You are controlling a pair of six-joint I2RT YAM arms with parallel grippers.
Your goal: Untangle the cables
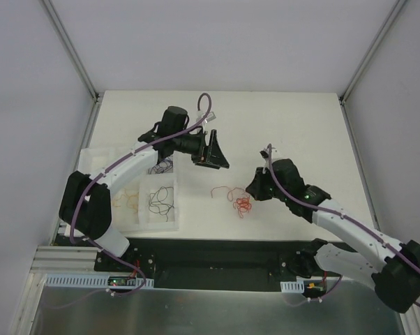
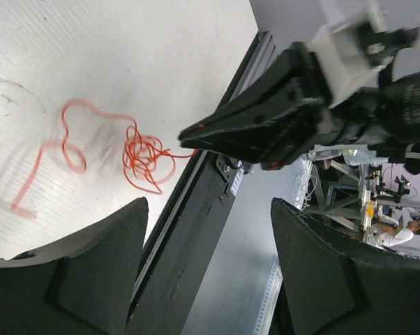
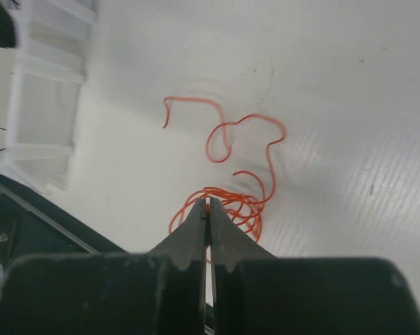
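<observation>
A small tangle of thin orange cables (image 1: 239,202) lies on the white table between the two arms, with one loose strand (image 3: 224,129) curling away from the knot (image 3: 246,204). My right gripper (image 3: 207,203) is raised above the knot's edge and shut on an orange cable, a bit of which shows between its tips. From above, this gripper (image 1: 252,191) sits just right of the tangle. My left gripper (image 2: 208,206) is open with nothing between its fingers. It hovers above the table beyond the tangle (image 2: 144,157), at the left gripper's spot (image 1: 211,160) in the top view.
A white compartment tray (image 1: 158,225) stands at the left, holding thin black wires (image 1: 160,201) and orange wires (image 1: 130,201). The same tray (image 3: 46,84) shows at the upper left of the right wrist view. The table's black front rail (image 2: 189,230) runs close to the tangle.
</observation>
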